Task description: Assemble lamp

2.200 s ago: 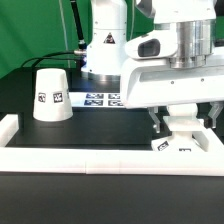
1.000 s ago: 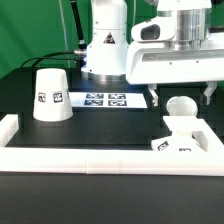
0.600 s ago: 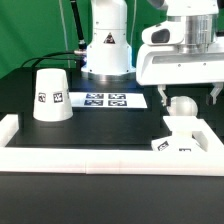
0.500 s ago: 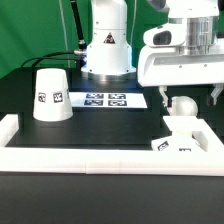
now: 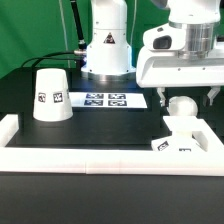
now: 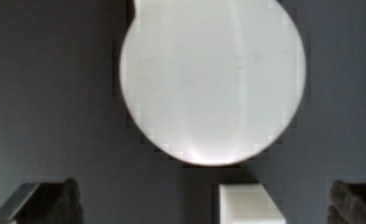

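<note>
The round bulb (image 5: 181,106) stands on its stem in the small square base block (image 5: 176,141), against the rail at the exterior view's right. The conical shade (image 5: 50,95) stands apart at the exterior view's left, wide end down. My gripper (image 5: 184,99) is open and hangs behind the bulb, touching nothing. In the wrist view the bulb (image 6: 215,80) fills the middle as a white oval, a bit of the base block (image 6: 246,200) shows beside it, and the dark fingers (image 6: 41,202) stand wide apart at the edges.
The marker board (image 5: 108,99) lies flat between the shade and the bulb. The long white border rail (image 5: 90,157) runs along the front with short ends turned up at both sides. The robot's white pedestal (image 5: 105,50) stands behind the marker board.
My gripper was low around the bulb on the base. It has let go and shifted back, away from the exterior camera. The bulb stays on the base.
</note>
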You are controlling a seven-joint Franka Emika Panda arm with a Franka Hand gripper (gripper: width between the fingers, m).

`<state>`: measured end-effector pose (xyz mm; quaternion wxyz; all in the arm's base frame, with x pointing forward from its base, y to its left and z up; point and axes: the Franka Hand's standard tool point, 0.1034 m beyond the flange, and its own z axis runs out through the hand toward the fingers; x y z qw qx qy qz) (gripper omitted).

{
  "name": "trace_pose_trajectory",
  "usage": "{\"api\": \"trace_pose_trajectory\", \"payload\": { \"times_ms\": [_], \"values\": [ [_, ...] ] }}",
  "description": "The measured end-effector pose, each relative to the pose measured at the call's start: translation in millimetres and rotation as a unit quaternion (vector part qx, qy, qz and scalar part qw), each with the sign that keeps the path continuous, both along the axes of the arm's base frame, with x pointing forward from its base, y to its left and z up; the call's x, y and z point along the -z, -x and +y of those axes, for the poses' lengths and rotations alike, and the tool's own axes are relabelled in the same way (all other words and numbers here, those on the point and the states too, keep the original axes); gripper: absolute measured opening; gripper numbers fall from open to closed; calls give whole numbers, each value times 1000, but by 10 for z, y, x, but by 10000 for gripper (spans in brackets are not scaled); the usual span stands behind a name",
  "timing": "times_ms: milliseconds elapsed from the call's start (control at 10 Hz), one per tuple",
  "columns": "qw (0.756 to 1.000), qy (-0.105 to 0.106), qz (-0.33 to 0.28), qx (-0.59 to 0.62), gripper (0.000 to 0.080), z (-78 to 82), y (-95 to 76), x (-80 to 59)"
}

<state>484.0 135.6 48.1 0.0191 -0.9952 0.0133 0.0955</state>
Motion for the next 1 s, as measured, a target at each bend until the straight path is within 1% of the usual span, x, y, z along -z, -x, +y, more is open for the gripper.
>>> {"api": "trace_pose_trajectory", "payload": {
  "times_ms": [100,200,300,600,700,800,1000],
  "values": [
    [1000,3,31,-1,699,-6,20,8],
    [999,5,49,0,699,-16,36,15],
    [996,9,87,-2,699,-32,89,1],
    [984,15,178,-6,699,3,75,-56],
    [976,17,217,-8,699,6,70,-68],
    [970,19,241,-7,699,-12,59,-39],
    [967,19,254,-7,699,-18,49,-3]
  ]
}}
